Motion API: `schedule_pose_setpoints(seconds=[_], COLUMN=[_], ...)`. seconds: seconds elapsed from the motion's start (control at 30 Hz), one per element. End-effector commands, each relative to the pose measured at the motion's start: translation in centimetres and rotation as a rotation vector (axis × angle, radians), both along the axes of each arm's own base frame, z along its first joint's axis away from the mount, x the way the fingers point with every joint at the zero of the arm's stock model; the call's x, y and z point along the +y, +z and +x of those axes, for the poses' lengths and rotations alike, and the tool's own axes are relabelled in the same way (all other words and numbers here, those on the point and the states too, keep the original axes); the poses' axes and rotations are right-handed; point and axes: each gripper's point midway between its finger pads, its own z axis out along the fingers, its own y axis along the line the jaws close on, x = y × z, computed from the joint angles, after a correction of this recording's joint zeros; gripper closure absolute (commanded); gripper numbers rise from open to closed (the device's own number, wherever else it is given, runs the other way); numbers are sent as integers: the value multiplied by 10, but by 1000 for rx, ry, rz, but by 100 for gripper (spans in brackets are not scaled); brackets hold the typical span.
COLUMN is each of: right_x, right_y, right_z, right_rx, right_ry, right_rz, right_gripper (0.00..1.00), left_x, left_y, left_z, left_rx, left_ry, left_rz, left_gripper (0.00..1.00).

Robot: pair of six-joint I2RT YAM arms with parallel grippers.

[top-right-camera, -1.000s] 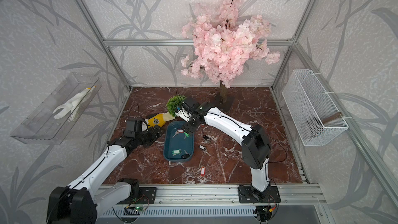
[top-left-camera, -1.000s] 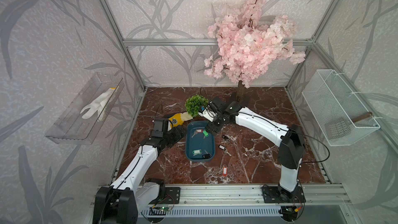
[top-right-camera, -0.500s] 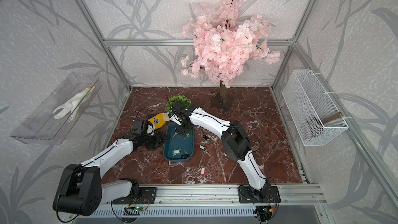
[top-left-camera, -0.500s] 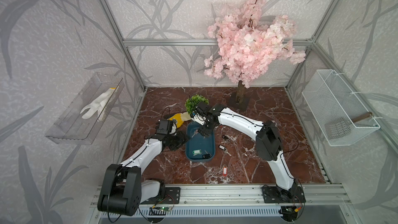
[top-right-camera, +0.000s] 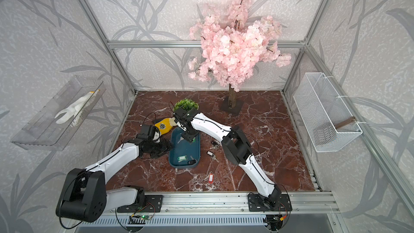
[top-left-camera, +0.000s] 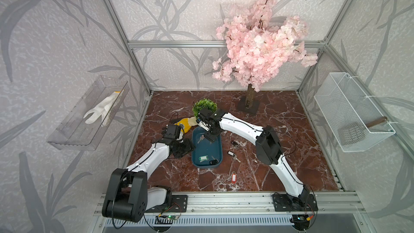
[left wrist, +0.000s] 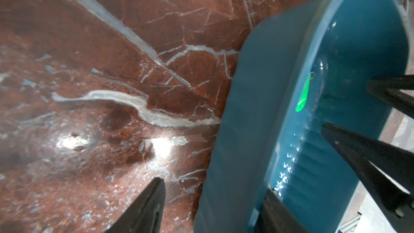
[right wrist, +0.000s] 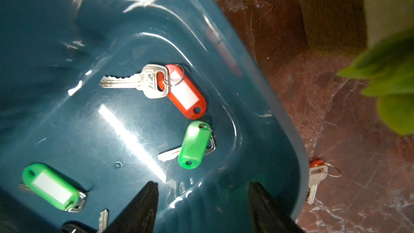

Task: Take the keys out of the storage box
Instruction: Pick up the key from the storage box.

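Observation:
The storage box [top-left-camera: 207,149] [top-right-camera: 177,151], a shallow teal tray, lies mid-table. Inside it lie keys: a red-tagged key [right wrist: 186,90], a green-tagged key [right wrist: 195,144], another green tag [right wrist: 50,186] [top-left-camera: 203,158] and a black tag [top-left-camera: 214,162]. My right gripper [top-left-camera: 211,136] [right wrist: 201,207] hangs open inside the box's far end, with nothing between its fingers. At the box's left rim, my left gripper [top-left-camera: 188,147] [left wrist: 212,200] is open. It straddles the wall, one finger [left wrist: 152,202] over the marble and one inside.
More keys lie on the marble right of the box: black tags [top-left-camera: 234,145], a black-and-white tag [top-left-camera: 230,153], a red tag [top-left-camera: 233,178]. A green plant [top-left-camera: 205,106], a yellow object [top-left-camera: 186,123] and a blossom tree base [top-left-camera: 248,106] stand behind. A clear wall tray [top-left-camera: 74,131] and a wire basket [top-left-camera: 351,113] hang at the sides.
My right gripper has come left and down into the box's far end. The left gripper has moved down to the box's left rim. Both jaws have narrowed somewhat.

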Motion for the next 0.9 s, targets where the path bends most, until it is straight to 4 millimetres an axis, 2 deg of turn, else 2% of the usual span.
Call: schedule_pose_setpoints(seconds=[0.0, 0.27, 0.57, 0.67, 0.7, 0.87], right_x=[-1, 8, 6, 5, 13, 11], right_y=[-8, -27, -49, -54, -54, -50], right_z=[0, 2, 4, -1, -13, -23], right_rx=[7, 26, 36, 65, 72, 110], right_ry=[-30, -61, -88, -91, -66, -70], right_rz=[-32, -7, -40, -50, -51, -53], right_gripper=[37, 43, 46, 50, 51, 63], left_x=[2, 0, 0, 0, 0, 0], left_y=[3, 4, 4, 4, 4, 5], left_z=[4, 6, 6, 6, 6, 6], left_rx=[-4, -9, -8, -9, -9, -11], left_ry=[-12, -13, -15, -14, -16, -17], left_rz=[24, 15, 11, 12, 13, 14], left_gripper=[37, 37, 37, 37, 37, 37])
